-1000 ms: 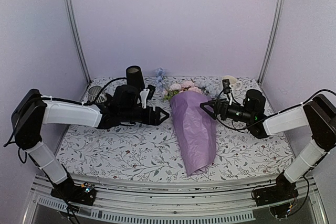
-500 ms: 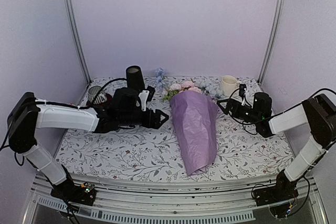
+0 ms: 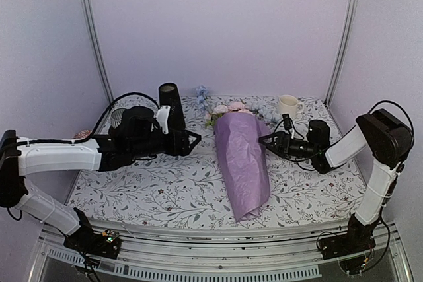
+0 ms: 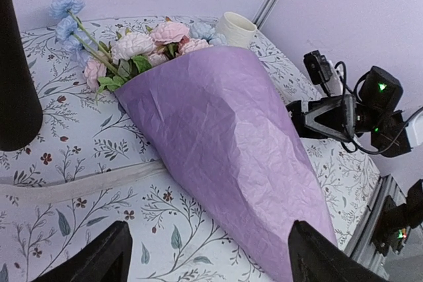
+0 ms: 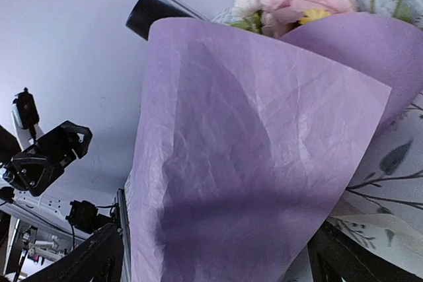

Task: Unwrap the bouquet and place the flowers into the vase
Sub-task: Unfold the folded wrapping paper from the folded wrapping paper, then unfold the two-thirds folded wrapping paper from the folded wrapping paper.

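So the bouquet is lying flat mid-table, wrapped in its lilac paper, with the flowers poking out the far end. The left claw hangs spread wide just off its left side. The right claw gapes on the right. Neither is gripping anything. The black vase stands upright back left, and a white mug sits back right.

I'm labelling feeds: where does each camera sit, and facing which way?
Top: above and behind, looking down on the table; both arms show.
Left wrist: on the left gripper, facing right across the bouquet; own jaws below.
Right wrist: on the right gripper, facing left, close to it; own jaws below.
Shared: bouquet; each wrist sees the other gripper.
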Controlling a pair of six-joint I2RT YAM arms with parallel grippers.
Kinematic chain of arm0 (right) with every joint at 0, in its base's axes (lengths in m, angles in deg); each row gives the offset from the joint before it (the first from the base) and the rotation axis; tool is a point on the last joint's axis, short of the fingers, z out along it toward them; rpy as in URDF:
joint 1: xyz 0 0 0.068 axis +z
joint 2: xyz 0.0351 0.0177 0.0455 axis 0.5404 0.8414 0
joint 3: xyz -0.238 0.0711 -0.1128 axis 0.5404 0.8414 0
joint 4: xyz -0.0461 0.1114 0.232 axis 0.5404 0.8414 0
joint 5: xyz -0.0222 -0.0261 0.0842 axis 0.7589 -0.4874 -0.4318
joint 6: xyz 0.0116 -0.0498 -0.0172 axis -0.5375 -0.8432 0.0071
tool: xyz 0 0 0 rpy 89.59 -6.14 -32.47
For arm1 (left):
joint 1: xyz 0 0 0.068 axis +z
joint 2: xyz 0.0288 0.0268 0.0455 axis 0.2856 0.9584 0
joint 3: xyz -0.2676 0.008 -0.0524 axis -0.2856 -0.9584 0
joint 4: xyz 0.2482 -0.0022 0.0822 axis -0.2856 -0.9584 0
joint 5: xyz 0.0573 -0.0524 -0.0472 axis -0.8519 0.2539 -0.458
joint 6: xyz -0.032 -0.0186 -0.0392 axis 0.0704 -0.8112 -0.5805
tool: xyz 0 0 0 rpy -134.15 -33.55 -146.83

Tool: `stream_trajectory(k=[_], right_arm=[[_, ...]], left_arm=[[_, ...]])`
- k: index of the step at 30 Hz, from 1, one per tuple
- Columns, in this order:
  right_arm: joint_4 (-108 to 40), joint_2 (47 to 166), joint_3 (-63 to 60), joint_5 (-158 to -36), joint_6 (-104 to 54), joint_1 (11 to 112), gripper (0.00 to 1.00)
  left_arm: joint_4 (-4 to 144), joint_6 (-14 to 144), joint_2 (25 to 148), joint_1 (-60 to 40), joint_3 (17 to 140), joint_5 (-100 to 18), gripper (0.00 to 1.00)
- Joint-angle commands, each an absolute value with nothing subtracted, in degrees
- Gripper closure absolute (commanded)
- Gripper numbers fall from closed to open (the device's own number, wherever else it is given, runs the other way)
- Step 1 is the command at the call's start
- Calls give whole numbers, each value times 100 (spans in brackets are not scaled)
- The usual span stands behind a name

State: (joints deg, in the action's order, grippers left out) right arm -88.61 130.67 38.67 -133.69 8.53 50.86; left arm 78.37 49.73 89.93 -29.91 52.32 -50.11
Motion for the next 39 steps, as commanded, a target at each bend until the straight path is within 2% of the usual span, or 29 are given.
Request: stream_trajectory(k=[1, 10, 14, 20, 24, 28, 33, 36, 39], right_arm=[[-9153, 12854, 3654, -13873, 702, 5529, 1], [-7531, 12317, 2945, -13514, -593, 6780, 1], [-6392, 12505, 2194, -12787, -1252, 7901, 1], [-6031, 13019, 1455, -12522, -1791, 8878, 1], [-5800, 12858, 1344, -12184, -1857, 8931, 1], [-5361, 12316, 1403, -11193, -2147, 8905, 1], [-5475, 11697, 1844, -10603, -2236, 8545, 1], [-5430, 11593, 1982, -10447, -2053, 8196, 1], [-5239, 11548, 2058, -10021, -1955, 7991, 1]], left_arm=[[7702, 4887, 8674, -3028, 5001, -5161, 16], [7269, 4875, 7679, -3004, 4467, -5731, 14], [7133, 4913, 7286, -2942, 4234, -5960, 12], [6654, 4831, 7200, -2770, 4263, -6242, 7], [6452, 4745, 7150, -2712, 4276, -6428, 2], [6319, 4732, 7118, -2711, 4344, -6620, 2], [6128, 4830, 7142, -2711, 4535, -6703, 2], [6237, 4968, 7219, -2712, 4552, -6384, 5], [6269, 5062, 7593, -2709, 4662, -5956, 13]])
